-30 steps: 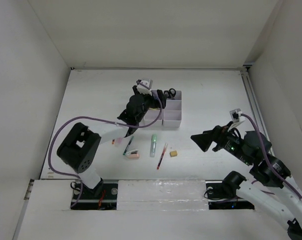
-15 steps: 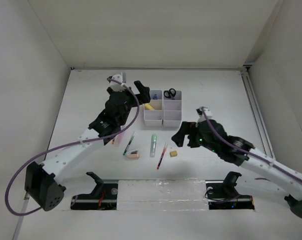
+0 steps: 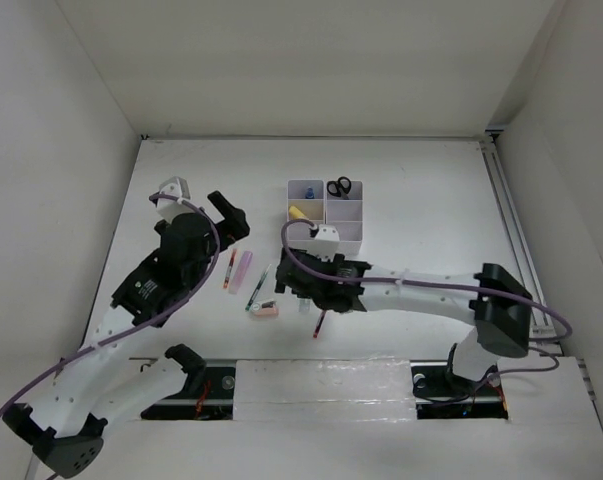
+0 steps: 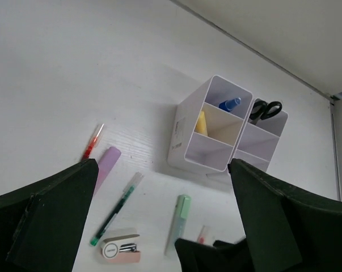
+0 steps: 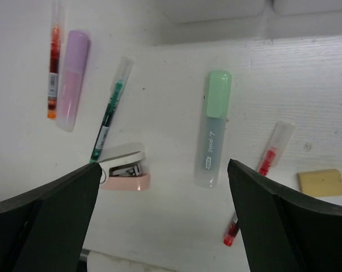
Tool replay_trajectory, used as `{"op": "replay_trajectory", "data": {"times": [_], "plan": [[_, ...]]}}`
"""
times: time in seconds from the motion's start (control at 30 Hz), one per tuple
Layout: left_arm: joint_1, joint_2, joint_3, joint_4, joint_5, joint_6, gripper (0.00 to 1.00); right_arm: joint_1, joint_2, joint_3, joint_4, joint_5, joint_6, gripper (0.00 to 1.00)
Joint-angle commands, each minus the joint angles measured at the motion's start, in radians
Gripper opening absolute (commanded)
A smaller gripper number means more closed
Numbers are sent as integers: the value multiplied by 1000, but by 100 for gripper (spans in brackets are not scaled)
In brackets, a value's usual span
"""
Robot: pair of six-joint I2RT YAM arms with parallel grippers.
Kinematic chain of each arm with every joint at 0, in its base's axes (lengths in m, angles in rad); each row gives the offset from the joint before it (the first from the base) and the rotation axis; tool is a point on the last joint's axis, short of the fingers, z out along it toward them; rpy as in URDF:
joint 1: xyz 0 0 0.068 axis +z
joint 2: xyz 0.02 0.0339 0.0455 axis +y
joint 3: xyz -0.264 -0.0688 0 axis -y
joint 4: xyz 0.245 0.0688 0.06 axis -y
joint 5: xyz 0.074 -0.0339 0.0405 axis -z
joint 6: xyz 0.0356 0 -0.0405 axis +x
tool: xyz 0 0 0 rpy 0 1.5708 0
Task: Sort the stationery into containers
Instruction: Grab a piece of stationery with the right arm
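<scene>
The white six-compartment organiser (image 3: 343,233) stands at the back centre and holds a blue-capped tube (image 4: 230,103), a yellow tube (image 4: 200,122) and black scissors (image 4: 264,109). Loose in front of it lie a red pen (image 5: 54,56), a pink marker (image 5: 71,79), a green pen (image 5: 109,116), a pink stapler (image 5: 124,167), a green marker (image 5: 214,127), a second red pen (image 5: 261,175) and a tan eraser (image 5: 321,182). My right gripper (image 3: 303,295) hovers open over the green marker and stapler. My left gripper (image 3: 231,215) is open and empty, left of the organiser.
The right arm's forearm (image 3: 431,288) stretches low across the table in front of the organiser. White walls enclose the table on the left, back and right. A shiny strip (image 3: 321,375) runs along the near edge between the arm bases.
My left gripper has pulled back from the organiser to the left. My right arm has swung left across the table and now covers the green marker and eraser from above.
</scene>
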Motion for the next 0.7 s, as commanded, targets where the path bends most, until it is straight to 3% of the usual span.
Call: {"op": "replay_trajectory", "data": {"times": [0.0,0.67], "plan": [[-1,-81,30,-95,-15,7,100,7,108,72,-60,54,76,99],[-1,-116,-12,-75,28,49,100,-11,305,80,-60,-18,125,78]]}}
